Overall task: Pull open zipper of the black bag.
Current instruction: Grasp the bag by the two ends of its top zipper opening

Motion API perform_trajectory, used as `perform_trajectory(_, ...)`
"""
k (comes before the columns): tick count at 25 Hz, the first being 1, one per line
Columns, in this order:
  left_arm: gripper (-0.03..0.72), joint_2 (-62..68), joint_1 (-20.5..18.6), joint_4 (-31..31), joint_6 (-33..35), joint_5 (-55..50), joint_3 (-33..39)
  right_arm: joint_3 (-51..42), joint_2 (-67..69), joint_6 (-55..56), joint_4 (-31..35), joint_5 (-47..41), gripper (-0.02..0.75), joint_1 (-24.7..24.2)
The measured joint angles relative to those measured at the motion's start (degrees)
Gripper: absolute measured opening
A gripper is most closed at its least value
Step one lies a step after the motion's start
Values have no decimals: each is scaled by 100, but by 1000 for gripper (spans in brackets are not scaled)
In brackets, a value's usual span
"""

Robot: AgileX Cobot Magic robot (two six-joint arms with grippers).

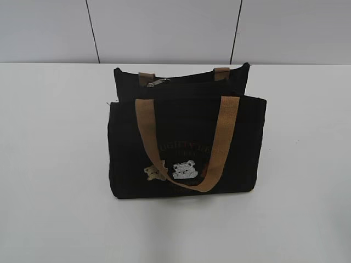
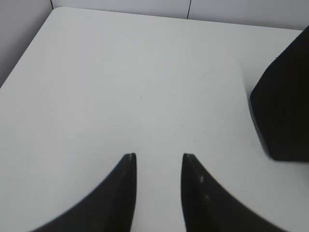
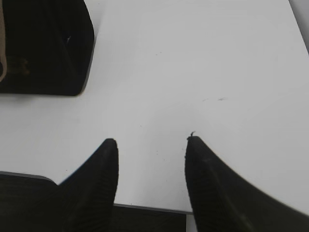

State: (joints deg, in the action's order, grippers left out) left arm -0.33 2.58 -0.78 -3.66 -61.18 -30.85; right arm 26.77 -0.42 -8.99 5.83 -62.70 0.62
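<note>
The black bag [image 1: 186,137] stands upright in the middle of the white table [image 1: 49,164], with tan handles and small bear patches on its front. Its zipper [image 1: 164,83] runs along the top, and the silver pull tab [image 1: 158,83] lies near the left end. Neither arm shows in the exterior view. In the left wrist view my left gripper [image 2: 159,155] hangs open over bare table, with a corner of the bag [image 2: 285,111] off to its right. My right gripper [image 3: 151,140] is open too, with nothing between its fingers, and the bag [image 3: 46,48] sits at the upper left.
A grey panelled wall [image 1: 164,27] rises behind the table's far edge. The table's front edge [image 3: 149,209] runs just under my right gripper. White tabletop spreads to both sides of the bag.
</note>
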Motion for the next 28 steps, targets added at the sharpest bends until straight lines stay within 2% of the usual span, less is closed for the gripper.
perform_trajectory(28, 238, 0, 0, 0, 0, 0, 0, 0, 0, 0, 0, 0, 348, 0)
